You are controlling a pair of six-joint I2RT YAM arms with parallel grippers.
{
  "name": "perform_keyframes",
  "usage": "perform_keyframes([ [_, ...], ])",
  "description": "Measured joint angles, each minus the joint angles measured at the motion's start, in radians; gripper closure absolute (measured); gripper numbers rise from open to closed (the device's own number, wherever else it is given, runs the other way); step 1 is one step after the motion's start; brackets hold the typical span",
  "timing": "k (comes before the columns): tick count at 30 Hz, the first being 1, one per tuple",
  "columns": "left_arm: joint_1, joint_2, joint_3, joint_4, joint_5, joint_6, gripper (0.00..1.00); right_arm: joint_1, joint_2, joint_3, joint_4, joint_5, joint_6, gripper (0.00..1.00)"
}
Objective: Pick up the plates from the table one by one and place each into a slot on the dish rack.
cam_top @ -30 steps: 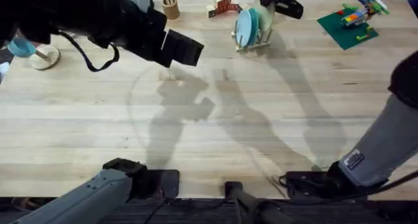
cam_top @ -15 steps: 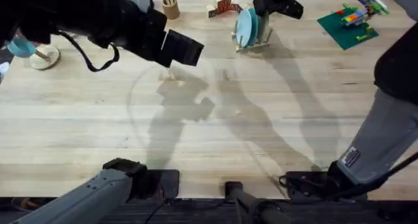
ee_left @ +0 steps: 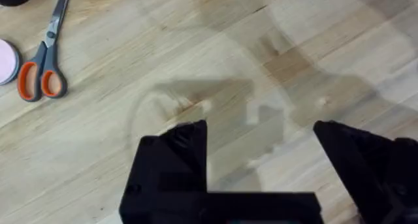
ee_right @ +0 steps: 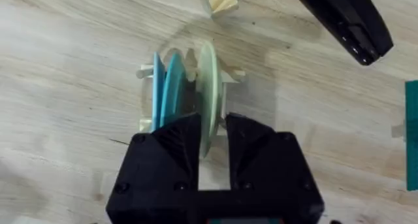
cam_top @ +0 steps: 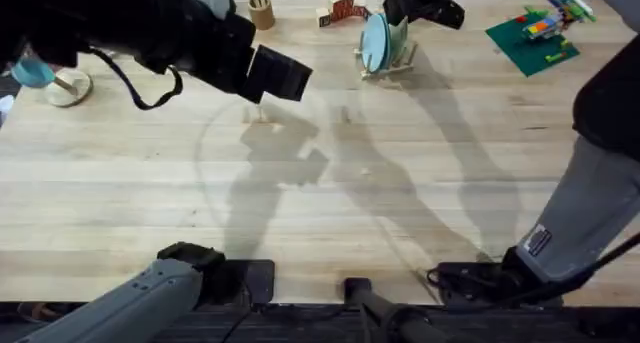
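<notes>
The dish rack (cam_top: 388,65) stands at the table's (cam_top: 420,183) far middle. In the right wrist view a light blue plate (ee_right: 157,87) stands upright in the rack (ee_right: 145,72), with a darker teal plate (ee_right: 174,87) right beside it. A pale yellow plate (ee_right: 209,80) stands on edge in a slot farther along, and my right gripper (ee_right: 213,129) is opening at its upper rim. From overhead the right gripper (cam_top: 405,15) hovers over the rack's plates (cam_top: 374,41). My left gripper (ee_left: 261,152) is open above bare wood, high over the table's left half (cam_top: 285,75).
Scissors (ee_left: 42,61) and a small pink dish (ee_left: 5,61) lie on the table below the left arm. A black stapler (ee_right: 346,18) is beyond the rack. A green brick plate with toys (cam_top: 535,33) sits far right, a cup of sticks (cam_top: 262,11) at the back.
My right gripper has come down and slightly left over the rack, bringing the pale yellow plate in beside the blue ones. The left arm has stayed still.
</notes>
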Motion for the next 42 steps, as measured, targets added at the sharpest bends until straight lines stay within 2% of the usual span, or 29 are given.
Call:
perform_keyframes([
  [13,0.000,0.000,0.000,0.000,-0.007,0.000,0.006,0.000,-0.017,0.026,-0.058,0.000,0.000,0.724],
  [18,0.000,0.000,0.000,0.000,-0.008,0.000,0.006,0.000,-0.111,0.041,-0.118,0.000,0.001,0.631],
  [21,0.000,0.000,0.000,0.000,-0.010,0.000,0.006,0.000,-0.183,0.055,-0.166,0.000,0.005,0.401],
  [23,0.000,0.000,0.000,0.000,-0.010,0.000,0.006,0.001,-0.225,0.061,-0.214,-0.001,0.006,0.133],
  [24,0.000,0.000,0.000,0.000,-0.010,0.000,0.008,0.002,-0.242,0.063,-0.237,0.000,0.000,0.043],
  [25,0.000,0.000,0.000,0.000,-0.010,0.000,0.007,0.005,-0.259,0.064,-0.264,-0.001,-0.002,0.016],
  [38,0.000,0.000,0.000,-0.026,-0.010,0.000,0.006,0.114,-0.385,0.059,-0.491,-0.001,0.014,0.005],
  [42,0.000,0.000,0.000,-0.030,-0.011,0.000,0.006,0.144,-0.470,-0.048,-0.455,-0.001,0.052,0.005],
])
